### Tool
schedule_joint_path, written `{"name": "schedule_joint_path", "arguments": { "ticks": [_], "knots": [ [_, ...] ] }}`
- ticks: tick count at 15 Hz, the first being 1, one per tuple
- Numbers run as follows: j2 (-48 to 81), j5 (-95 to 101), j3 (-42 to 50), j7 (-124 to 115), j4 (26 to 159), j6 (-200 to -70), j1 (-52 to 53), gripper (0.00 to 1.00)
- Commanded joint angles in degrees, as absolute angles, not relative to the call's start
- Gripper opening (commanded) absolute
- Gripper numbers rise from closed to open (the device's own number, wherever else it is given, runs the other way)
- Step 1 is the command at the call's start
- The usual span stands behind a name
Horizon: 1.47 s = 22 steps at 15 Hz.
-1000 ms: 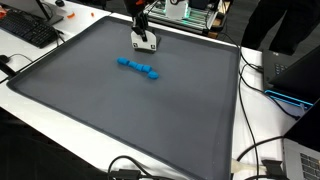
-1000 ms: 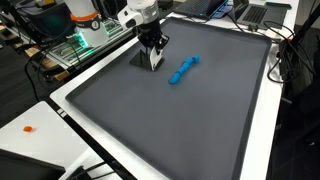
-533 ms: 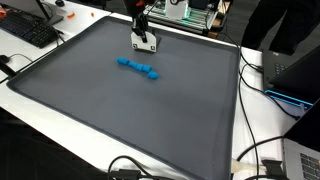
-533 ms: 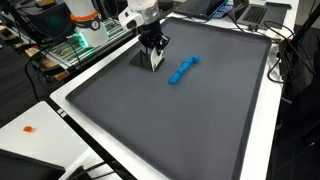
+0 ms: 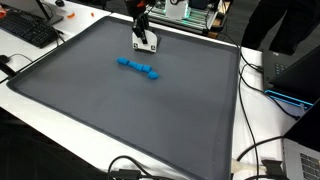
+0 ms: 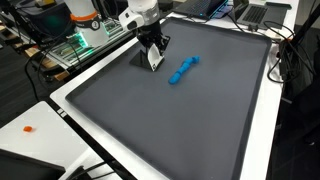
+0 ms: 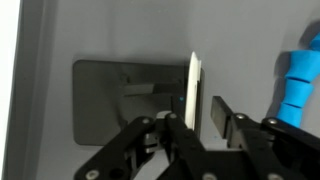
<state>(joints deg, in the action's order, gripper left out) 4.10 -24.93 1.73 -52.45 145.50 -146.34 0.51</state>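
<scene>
Apparently the white card stands on its edge on the grey mat, between the jaws of the gripper, which seem slightly apart and not pressing it. At 3 o'clock from it lies the blue linked toy, untouched.

A dark grey mat covers most of the white table. A thin white card stands on edge on the mat, between the fingers of the gripper. A blue jointed piece lies near the gripper, off to one side.
</scene>
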Motion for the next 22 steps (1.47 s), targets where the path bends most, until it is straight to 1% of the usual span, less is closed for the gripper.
{"name": "schedule_joint_path", "arguments": {
  "ticks": [1,4,5,6,13,17,22],
  "knots": [
    [2.6,-23.2,1.7,-52.5,146.0,-144.7,0.1,0.7],
    [1.6,-19.4,1.9,-54.1,145.8,-143.4,0.3,0.94],
    [1.0,-18.1,1.9,-54.3,145.7,-142.5,0.2,0.99],
    [0.5,-16.9,1.9,-54.1,145.4,-141.4,0.2,1.0],
    [-3.7,-7.0,1.0,-53.9,141.1,-129.9,0.1,0.99],
    [-4.3,-3.2,0.0,-48.3,136.8,-124.7,0.4,1.0],
    [-3.7,0.5,-1.3,-39.1,133.1,-122.7,0.8,1.0]
  ]
}}
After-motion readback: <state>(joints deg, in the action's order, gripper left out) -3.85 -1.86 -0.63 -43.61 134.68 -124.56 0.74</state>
